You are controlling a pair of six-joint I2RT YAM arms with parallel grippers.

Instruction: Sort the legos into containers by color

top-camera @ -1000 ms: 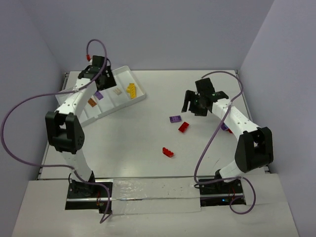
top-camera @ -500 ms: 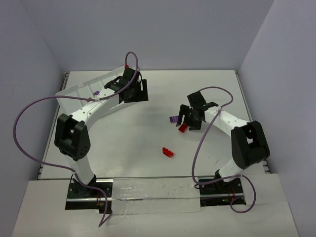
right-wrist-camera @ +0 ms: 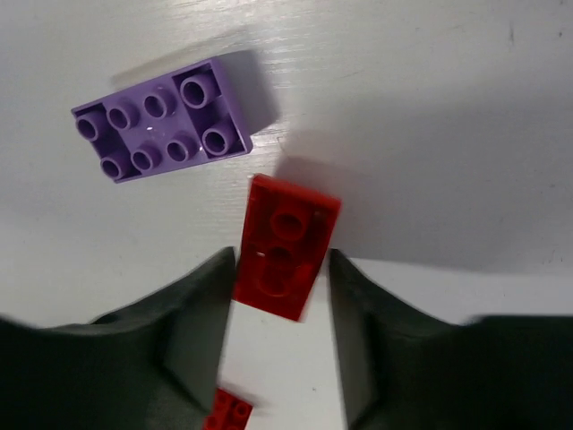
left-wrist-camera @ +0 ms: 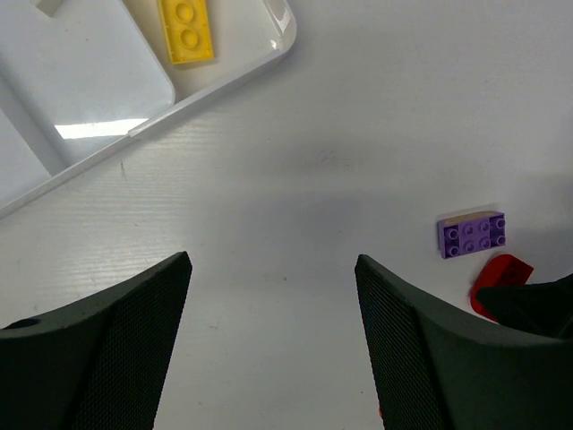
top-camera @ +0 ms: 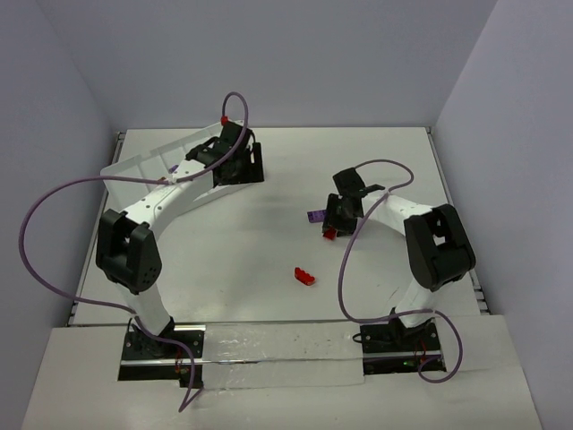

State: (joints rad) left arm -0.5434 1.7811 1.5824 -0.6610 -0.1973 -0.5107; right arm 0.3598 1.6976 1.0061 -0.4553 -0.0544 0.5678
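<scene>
A small red plastic brick (right-wrist-camera: 285,246) with round studs is seen lying flat on the white table (top-camera: 269,233), just beside a purple plastic brick (right-wrist-camera: 161,118). The right gripper (right-wrist-camera: 282,269) is set down around the red brick, with one black finger at each long side. The fingers are very close to the sides, maybe touching, but a real pinch cannot be told. The left gripper (left-wrist-camera: 269,269) is spread wide with nothing in it. It is held above the table near a corner of the shallow white plastic tray (left-wrist-camera: 215,85), where a flat yellow brick (left-wrist-camera: 185,31) is kept. The red brick is judged to be light, hard and smooth, so it could be squeezed out sideways. It is best taken by its two long sides, at the middle. Another red brick (top-camera: 305,276) lies nearer the arms.
</scene>
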